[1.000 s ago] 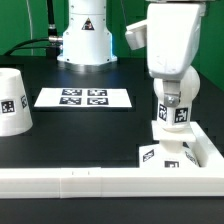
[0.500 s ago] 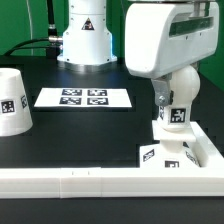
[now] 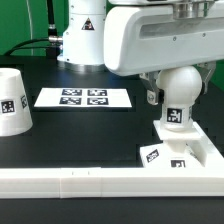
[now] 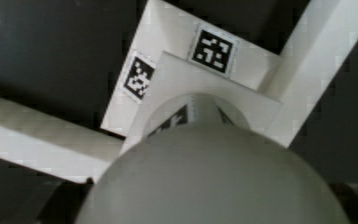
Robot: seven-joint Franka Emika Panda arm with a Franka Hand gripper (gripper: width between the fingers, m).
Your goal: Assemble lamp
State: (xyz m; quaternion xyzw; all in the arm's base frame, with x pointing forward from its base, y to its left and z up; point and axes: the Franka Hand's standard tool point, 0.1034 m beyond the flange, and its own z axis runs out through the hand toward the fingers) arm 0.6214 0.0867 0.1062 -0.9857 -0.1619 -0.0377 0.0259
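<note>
The blocky white lamp base (image 3: 165, 156) stands at the exterior view's right, against the long white rail. The bulb (image 3: 175, 116), with a tag on its side, stands upright on the base's top. My gripper (image 3: 173, 112) comes down over the bulb and appears shut on it, but its fingers are hard to make out. In the wrist view the bulb's round head (image 4: 197, 178) fills the near field and hides the fingers, with the tagged base (image 4: 179, 62) beyond it. The cone shade (image 3: 12, 100) stands alone at the exterior view's left.
The long white rail (image 3: 90, 181) runs along the front, with a side arm (image 3: 214, 150) beside the base. The marker board (image 3: 85, 97) lies flat in the middle of the table. The robot's pedestal (image 3: 84, 45) stands behind it.
The arm's upper links have swung toward the exterior view's left and now fill the upper right. The gripper has turned in place over the bulb. The base has turned slightly; the shade has not moved.
</note>
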